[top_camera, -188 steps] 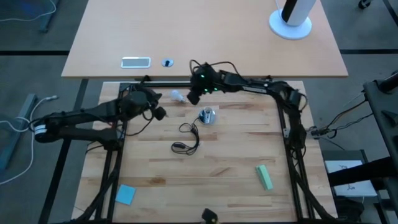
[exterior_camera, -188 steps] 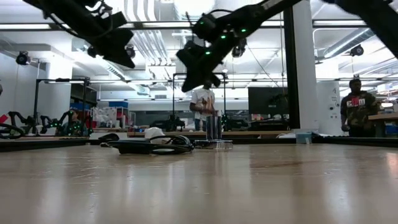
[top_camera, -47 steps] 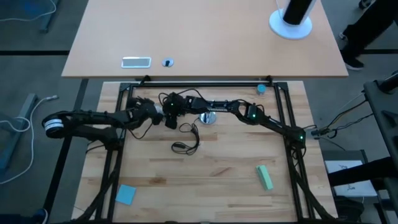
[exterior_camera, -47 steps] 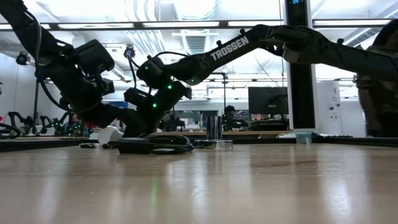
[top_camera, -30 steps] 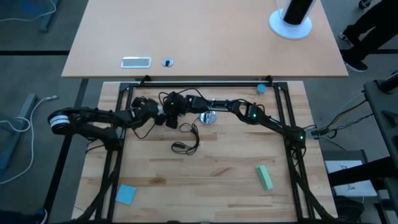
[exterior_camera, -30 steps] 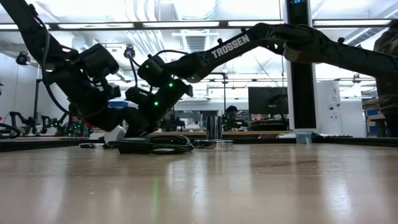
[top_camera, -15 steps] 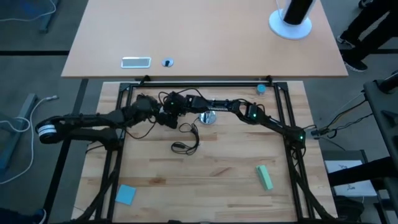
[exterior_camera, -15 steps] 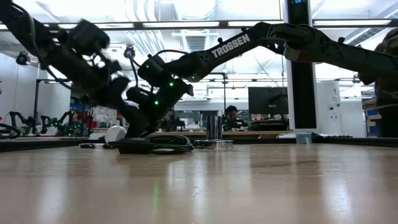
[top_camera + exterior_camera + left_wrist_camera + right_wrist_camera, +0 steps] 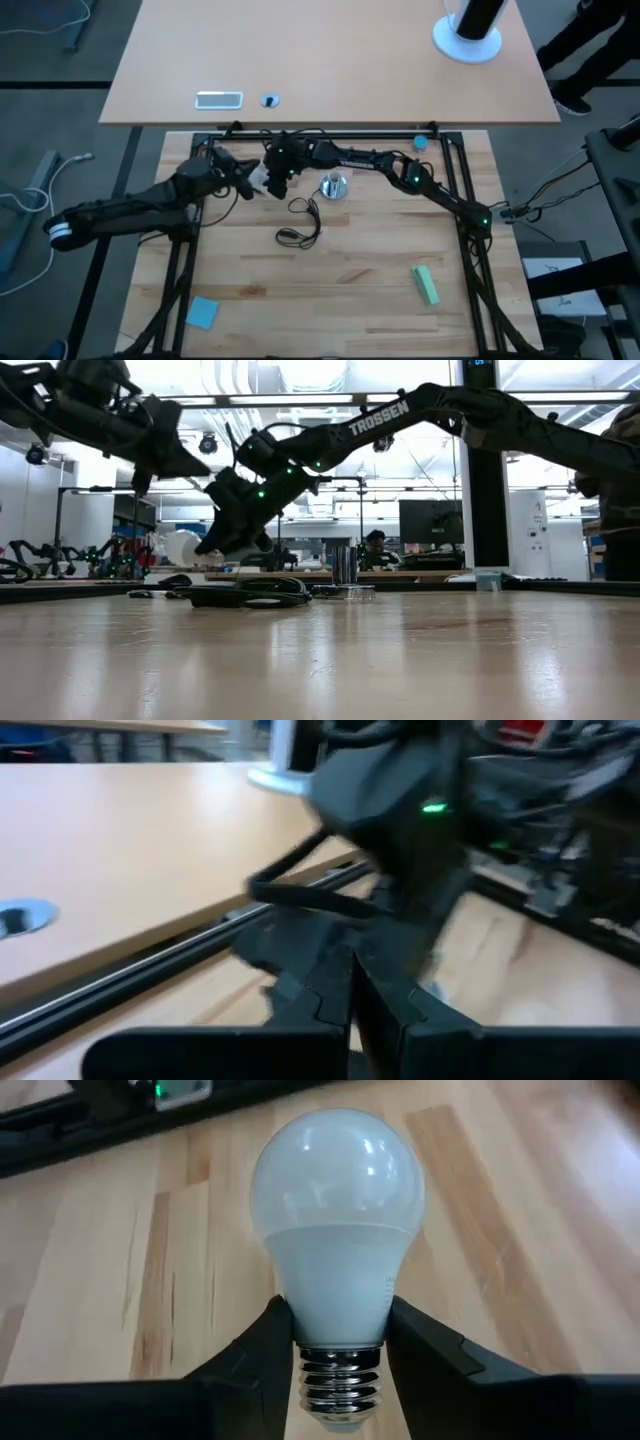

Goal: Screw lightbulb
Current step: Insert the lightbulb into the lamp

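frosted lightbulb [image 9: 338,1240] clamped in right gripper [image 9: 338,1342].

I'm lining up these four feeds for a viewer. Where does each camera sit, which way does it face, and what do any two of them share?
High view: above the table, looking straight down; both arms, the socket, the right gripper.
Low view: at table-top height, looking level into the room; both arms come in from above.
Left wrist view: on the left arm, looking past the left gripper at the right arm.
Right wrist view: on the right arm, looking down at the lightbulb between its fingers.
Shared: the bulb shows in the high, low and right wrist views.
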Tool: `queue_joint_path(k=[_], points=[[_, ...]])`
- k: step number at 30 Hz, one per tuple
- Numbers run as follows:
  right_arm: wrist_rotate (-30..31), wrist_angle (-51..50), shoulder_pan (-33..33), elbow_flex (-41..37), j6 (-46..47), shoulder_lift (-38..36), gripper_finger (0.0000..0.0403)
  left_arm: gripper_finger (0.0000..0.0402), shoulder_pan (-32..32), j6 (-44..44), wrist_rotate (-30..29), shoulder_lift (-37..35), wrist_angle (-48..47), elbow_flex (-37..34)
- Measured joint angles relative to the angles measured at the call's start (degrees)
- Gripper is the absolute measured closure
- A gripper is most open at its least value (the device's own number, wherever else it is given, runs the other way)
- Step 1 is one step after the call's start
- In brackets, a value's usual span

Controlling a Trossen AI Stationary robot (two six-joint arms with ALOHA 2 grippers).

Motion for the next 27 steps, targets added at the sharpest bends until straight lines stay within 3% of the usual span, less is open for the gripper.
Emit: queue_joint_path(k=[7,12,22,27], points=[[-0.4,-0.2,0.4,0.1,-1.7,-2.3,0.0272,0.0399,-3.5,-0.9,0.4,-1.0,1.3,0.0],[-0.4,-1.9,0.2,0.1,-4.8,-5.6,0.0273,0.0401,-6.3,-1.4,3.0,-0.9,7.8,0.0],[-0.1,-8.1,-2.5,-0.1,-12.4,-19.3,0.0273,0.0399,-10.8,-1.4,6.5,-2.1,19.1,0.0],[2.9,-12.1,-5.4,-1.2,-14.6,-25.1,0.0273,0.0396,-11.9,-1.2,14.1,-2.4,27.9,0.0]])
